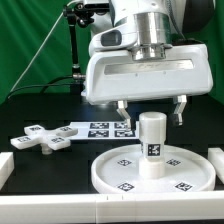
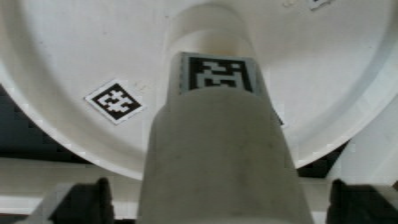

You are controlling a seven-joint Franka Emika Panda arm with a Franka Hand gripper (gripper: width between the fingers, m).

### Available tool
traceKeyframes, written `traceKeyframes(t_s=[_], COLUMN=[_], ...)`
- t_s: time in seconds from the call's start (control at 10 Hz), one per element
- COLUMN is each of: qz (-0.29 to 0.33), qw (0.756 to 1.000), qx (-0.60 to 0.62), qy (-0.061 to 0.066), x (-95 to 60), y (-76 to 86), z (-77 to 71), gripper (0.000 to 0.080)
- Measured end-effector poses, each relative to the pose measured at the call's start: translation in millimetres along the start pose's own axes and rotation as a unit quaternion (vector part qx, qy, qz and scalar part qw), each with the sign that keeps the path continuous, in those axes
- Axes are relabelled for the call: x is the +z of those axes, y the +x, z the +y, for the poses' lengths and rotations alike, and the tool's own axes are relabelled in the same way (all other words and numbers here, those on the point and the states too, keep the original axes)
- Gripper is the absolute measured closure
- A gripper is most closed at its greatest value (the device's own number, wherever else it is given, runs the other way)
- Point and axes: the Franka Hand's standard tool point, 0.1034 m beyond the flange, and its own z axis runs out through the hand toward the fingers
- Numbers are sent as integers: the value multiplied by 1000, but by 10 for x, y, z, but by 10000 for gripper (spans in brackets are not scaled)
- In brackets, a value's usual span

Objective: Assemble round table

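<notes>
The white round disc lies flat on the black table near the front. The short thick cylinder leg stands upright on its middle, a tag on its side. My gripper hangs right above the leg, open, one finger on each side of the leg's top and not touching it. In the wrist view the leg runs between the dark fingertips with gaps on both sides, and the disc lies under it. The cross-shaped foot lies loose on the table at the exterior view's left.
The marker board lies flat behind the disc, between it and the foot. White blocks stand at the table's left edge and right edge. A green curtain hangs behind.
</notes>
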Motion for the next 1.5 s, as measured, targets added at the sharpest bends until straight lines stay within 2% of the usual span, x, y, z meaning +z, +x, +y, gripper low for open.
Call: traceKeyframes(t_s=[0.2,0.5,0.7,1.0,1.3,1.4,1.5], qz=[-17,-34,-32,-59,-166,-169,-184], qw=[1000,999,999,998,984,983,980], qx=[2,4,5,6,-16,-18,-18], qy=[8,21,20,28,63,65,71], x=[-88,-277,-253,-176,-106,-65,-54], y=[26,173,163,101,65,109,70], z=[10,10,13,23,32,34,12], gripper=[155,150,150,150,150,150,150])
